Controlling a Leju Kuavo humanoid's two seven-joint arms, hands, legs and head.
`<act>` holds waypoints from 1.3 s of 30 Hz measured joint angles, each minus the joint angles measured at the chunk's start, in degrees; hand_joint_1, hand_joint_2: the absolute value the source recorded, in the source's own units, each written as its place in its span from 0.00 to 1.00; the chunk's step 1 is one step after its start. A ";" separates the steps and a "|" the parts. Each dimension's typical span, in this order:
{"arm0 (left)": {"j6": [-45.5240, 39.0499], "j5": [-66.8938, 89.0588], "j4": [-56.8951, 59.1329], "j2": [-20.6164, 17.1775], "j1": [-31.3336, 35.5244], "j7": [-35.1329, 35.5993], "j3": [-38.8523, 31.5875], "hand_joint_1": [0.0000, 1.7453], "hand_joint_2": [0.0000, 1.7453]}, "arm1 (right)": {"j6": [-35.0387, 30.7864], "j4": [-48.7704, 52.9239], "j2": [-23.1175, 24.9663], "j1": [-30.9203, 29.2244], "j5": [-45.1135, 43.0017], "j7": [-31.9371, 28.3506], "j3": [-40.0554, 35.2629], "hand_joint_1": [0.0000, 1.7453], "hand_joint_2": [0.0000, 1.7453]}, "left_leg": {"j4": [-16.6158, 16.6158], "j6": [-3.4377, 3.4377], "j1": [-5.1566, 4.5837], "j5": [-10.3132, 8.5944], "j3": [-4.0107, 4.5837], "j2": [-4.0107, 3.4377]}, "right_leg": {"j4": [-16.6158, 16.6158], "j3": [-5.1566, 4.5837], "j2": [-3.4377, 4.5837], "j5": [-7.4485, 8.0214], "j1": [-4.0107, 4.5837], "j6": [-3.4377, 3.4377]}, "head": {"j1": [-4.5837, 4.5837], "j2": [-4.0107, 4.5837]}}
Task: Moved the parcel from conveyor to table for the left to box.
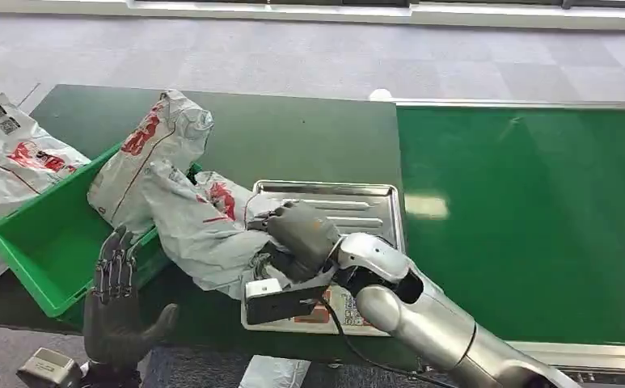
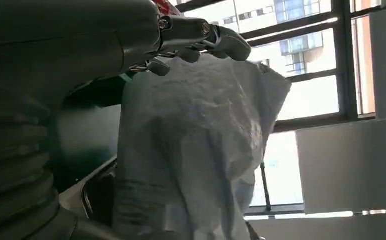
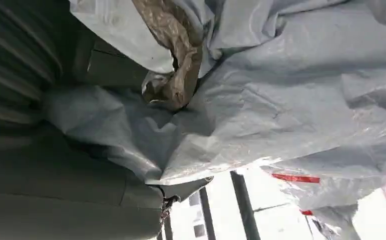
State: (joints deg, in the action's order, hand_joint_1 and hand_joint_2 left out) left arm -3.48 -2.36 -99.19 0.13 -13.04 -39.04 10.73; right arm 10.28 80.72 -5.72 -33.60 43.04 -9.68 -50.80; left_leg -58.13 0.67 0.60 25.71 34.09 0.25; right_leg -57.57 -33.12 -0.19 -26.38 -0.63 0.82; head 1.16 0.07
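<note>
Head view: right hand (image 1: 297, 234) is clamped on a grey parcel (image 1: 204, 230), which lies across the near rim of the green bin (image 1: 42, 242) and the edge of the metal scale tray (image 1: 365, 202) on the dark green worktop (image 1: 293, 137). Left hand (image 1: 115, 279) stands just beside the bin, fingers apart, gripping nothing. A second grey parcel (image 1: 151, 149) leans in the bin.

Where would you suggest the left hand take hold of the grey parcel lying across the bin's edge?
Probably the crumpled near end of the grey parcel, coming from the robot's side: it overhangs the green bin just beyond the left hand, while the right hand holds its other end.
</note>
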 measured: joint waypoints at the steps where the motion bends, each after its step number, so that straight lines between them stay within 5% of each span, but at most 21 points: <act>1: -0.24 0.22 -0.28 0.20 -0.31 0.31 -0.02 0.00 1.00 | 1.81 -0.48 0.39 -0.68 0.22 1.79 -0.83 0.00 1.00 | 0.00 0.00 0.00 0.00 0.01 0.00 | 0.00 -0.01 0.00 0.00 0.00 0.00 | 0.00 0.00; 9: 0.70 2.93 -4.46 2.93 -3.95 3.65 -2.21 0.00 1.00 | 7.71 -9.24 3.58 -5.80 4.96 13.54 -6.18 0.00 1.00 | -0.01 0.00 0.00 0.00 0.01 -0.01 | 0.01 -0.03 -0.01 0.02 -0.01 -0.01 | 0.02 0.00; 20: 5.55 5.15 -7.61 5.66 -6.81 5.66 -5.33 0.00 1.00 | 11.71 -16.13 5.81 -7.46 10.03 19.90 -7.65 0.00 1.00 | -0.01 0.00 0.00 0.00 0.00 0.02 | 0.01 -0.03 -0.05 0.02 -0.01 -0.02 | 0.00 0.00; 26: 8.79 7.06 -8.17 6.86 -6.87 6.25 -6.84 0.00 1.00 | 12.47 -16.78 5.53 -7.70 9.40 19.12 -6.84 0.00 1.00 | -0.02 0.00 0.00 -0.01 -0.03 0.02 | 0.02 -0.03 -0.05 0.05 -0.02 -0.02 | 0.00 0.00; 35: 10.19 10.99 -8.28 7.06 -5.83 5.77 -6.91 0.00 1.00 | 14.88 -14.62 2.14 -8.20 -2.52 8.71 -3.49 0.00 1.00 | -0.03 0.00 -0.01 -0.03 -0.05 0.01 | 0.02 -0.05 0.01 0.13 -0.02 0.00 | 0.00 0.00; 39: 9.95 14.92 -9.00 6.99 -5.70 5.31 -6.91 0.00 1.00 | 9.65 -11.31 -0.37 -6.18 -10.09 2.40 -0.75 0.00 1.00 | -0.05 0.01 -0.01 -0.03 -0.04 0.03 | 0.03 -0.09 -0.01 0.13 -0.01 -0.01 | 0.00 0.00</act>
State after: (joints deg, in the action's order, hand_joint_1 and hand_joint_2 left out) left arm 6.47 12.56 -108.19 7.13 -18.74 -33.73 3.82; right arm 19.93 69.41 -6.10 -39.78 32.95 -7.27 -51.55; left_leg -58.17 0.67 0.60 25.68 34.05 0.28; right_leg -57.54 -33.21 -0.20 -26.24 -0.64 0.82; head 1.16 0.07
